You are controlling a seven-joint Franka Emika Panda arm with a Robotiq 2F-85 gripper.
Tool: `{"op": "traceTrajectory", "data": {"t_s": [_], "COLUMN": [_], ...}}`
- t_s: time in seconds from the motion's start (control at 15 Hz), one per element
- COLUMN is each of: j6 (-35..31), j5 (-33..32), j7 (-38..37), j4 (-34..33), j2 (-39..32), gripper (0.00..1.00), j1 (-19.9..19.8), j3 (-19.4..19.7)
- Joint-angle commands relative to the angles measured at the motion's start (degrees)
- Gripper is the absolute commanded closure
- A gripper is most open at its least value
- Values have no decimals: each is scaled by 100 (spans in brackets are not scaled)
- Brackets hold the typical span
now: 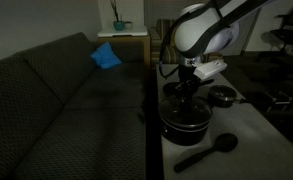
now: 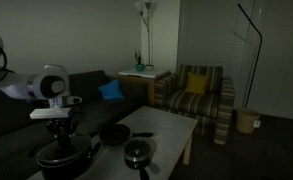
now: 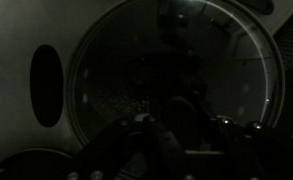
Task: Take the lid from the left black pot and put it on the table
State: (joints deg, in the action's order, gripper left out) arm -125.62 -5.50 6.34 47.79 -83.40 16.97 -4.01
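Gripper (image 1: 185, 95) is hanging straight over the big black pot (image 1: 184, 122) in an exterior view, tips close to its top, but it is too dark to tell whether the jaws are spread or clamped. The pot is sitting at the sofa (image 1: 56, 100) side of the table (image 1: 248, 130), with a black ladle (image 1: 208, 152) lying just beside it on the bare top. In an exterior view from across the room, the gripper (image 2: 58, 135) is pointing down onto the same pot (image 2: 66, 160). A long-handled pan (image 2: 114, 133) and a small saucepan (image 2: 138, 153) are standing apart from it further along the table (image 2: 176, 125). In the wrist view the lid (image 3: 176, 60) is filling the frame, its metal rim showing as a pale ring and lying level, and it looks raised just off the pot. The fingers (image 3: 136, 135) are showing dimly at the bottom edge, and the knob is not clear enough to place. Judging by this, the knob is most likely gripped and the lid is just starting to lift. The next move is calling for lifting straight up clear of the rim, then carrying the lid to a bare patch of table away from the ladle and pans.
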Motion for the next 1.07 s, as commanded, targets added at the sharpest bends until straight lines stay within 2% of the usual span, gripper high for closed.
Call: {"op": "traceTrajectory", "data": {"t_s": [0.0,0.47,1.0], "j6": [2,-206,-297], "j5": [-187,-345,-306], "j7": [-305,-957,-2118], "j4": [582,1473,3351], "j2": [563,1200,2292], "gripper": [85,85,85], "j1": [76,148,225], "j3": [277,641,1130]}}
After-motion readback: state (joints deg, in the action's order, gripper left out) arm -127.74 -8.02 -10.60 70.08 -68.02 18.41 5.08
